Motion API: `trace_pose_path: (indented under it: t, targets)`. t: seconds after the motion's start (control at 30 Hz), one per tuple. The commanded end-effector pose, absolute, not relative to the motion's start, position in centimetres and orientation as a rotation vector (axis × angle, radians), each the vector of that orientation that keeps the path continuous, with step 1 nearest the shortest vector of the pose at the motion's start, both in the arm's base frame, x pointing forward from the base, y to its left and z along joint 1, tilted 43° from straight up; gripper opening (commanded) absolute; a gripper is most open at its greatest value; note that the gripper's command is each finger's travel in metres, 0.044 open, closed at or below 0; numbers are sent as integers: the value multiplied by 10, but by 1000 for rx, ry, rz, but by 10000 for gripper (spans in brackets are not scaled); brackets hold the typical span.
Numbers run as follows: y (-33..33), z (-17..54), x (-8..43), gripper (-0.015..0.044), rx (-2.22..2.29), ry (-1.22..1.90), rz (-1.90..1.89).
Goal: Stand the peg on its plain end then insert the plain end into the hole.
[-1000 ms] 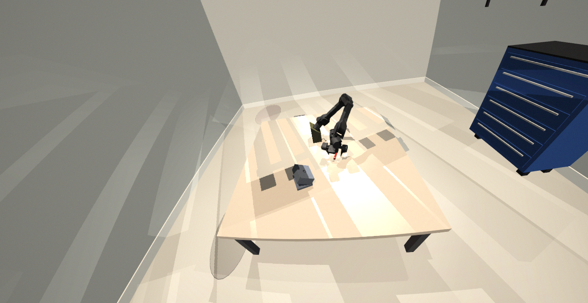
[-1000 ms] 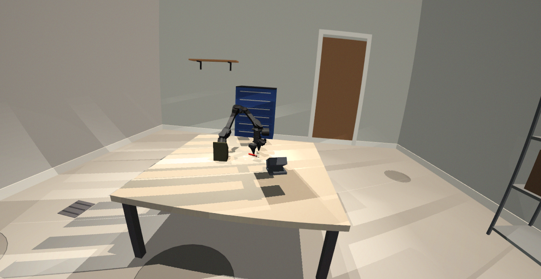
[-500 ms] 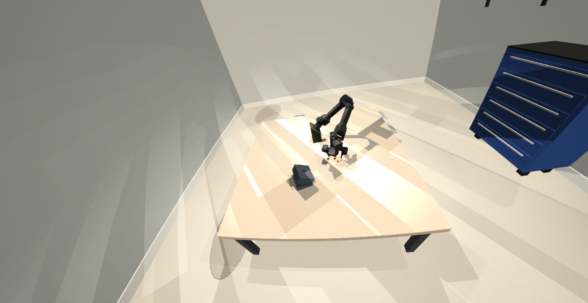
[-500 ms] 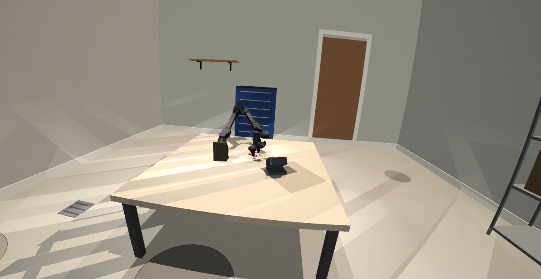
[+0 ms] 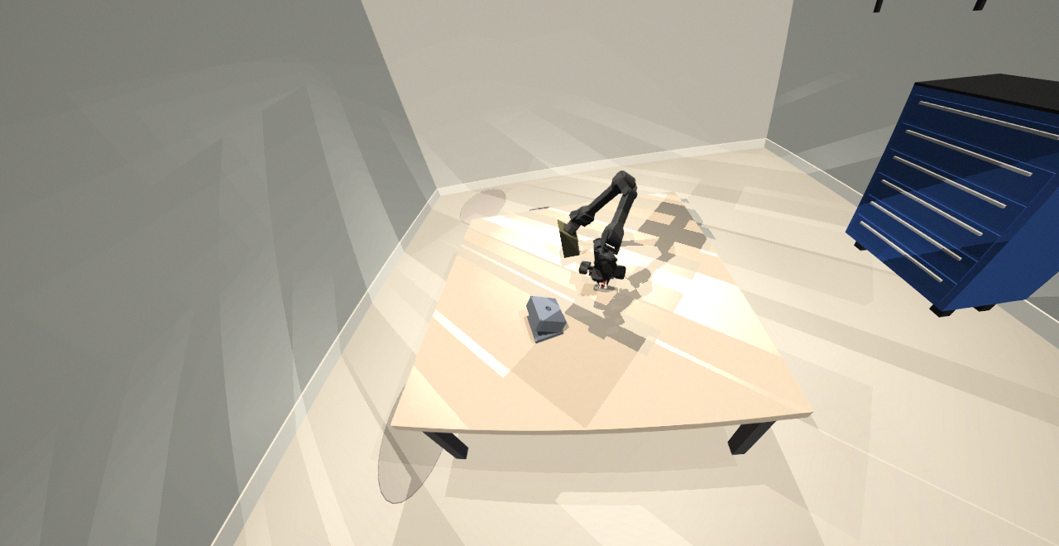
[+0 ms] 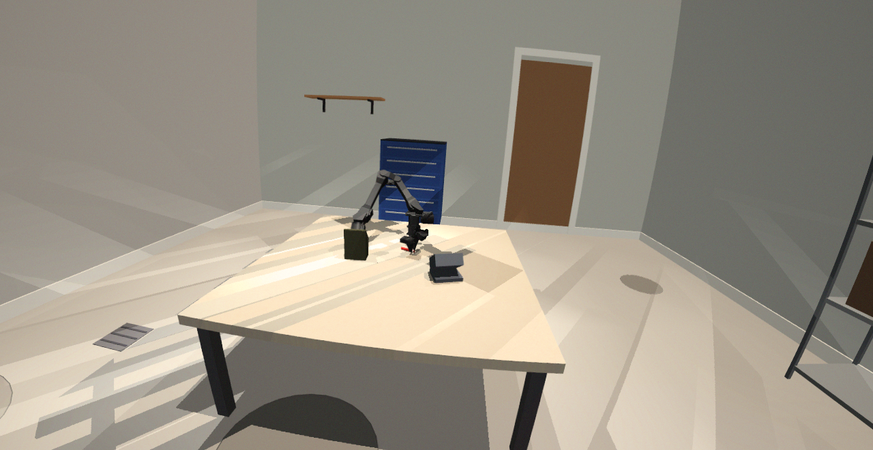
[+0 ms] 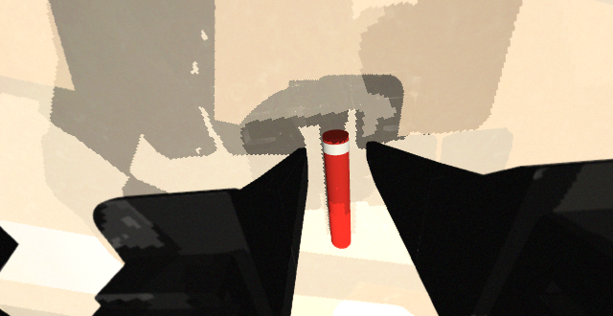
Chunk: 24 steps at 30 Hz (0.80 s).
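Note:
The red peg [image 7: 338, 187] [image 6: 404, 249] lies flat on the table, its white-banded end at the top of the wrist view. My gripper [image 7: 335, 152] [image 6: 412, 251] is low over the table with its fingers on either side of the peg, near the banded end. The fingers are partly open, with a gap on each side of the peg, and hold nothing. In the top view the gripper [image 5: 603, 285] hides most of the peg. The grey sloped panel [image 5: 538, 304] [image 6: 448, 260] stands on the table apart from the gripper, with one dark hole [image 5: 548, 308] in its face.
The wooden table [image 5: 473, 395] [image 6: 342, 319] carries the arm and the panel. The dark plate [image 5: 568, 241] [image 6: 355, 245] stands by the arm's base. The blue drawer cabinet [image 5: 955, 194] [image 6: 412, 172] stands on the floor beyond the table.

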<state>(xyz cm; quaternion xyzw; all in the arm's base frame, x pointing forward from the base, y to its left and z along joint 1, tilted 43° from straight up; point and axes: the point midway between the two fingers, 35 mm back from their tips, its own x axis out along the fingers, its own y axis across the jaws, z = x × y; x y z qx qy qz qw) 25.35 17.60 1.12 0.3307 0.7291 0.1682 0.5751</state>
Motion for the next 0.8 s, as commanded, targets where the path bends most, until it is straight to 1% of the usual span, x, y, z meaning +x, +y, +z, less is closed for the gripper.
trace_pose_path:
  t: [0.0, 0.27, 0.57, 0.77]
  targets:
    - [176, 11, 253, 110, 782, 1712, 392]
    - [176, 11, 253, 110, 782, 1712, 392]
    - [176, 11, 253, 50, 782, 1712, 392]
    - [176, 11, 253, 50, 779, 1705, 390]
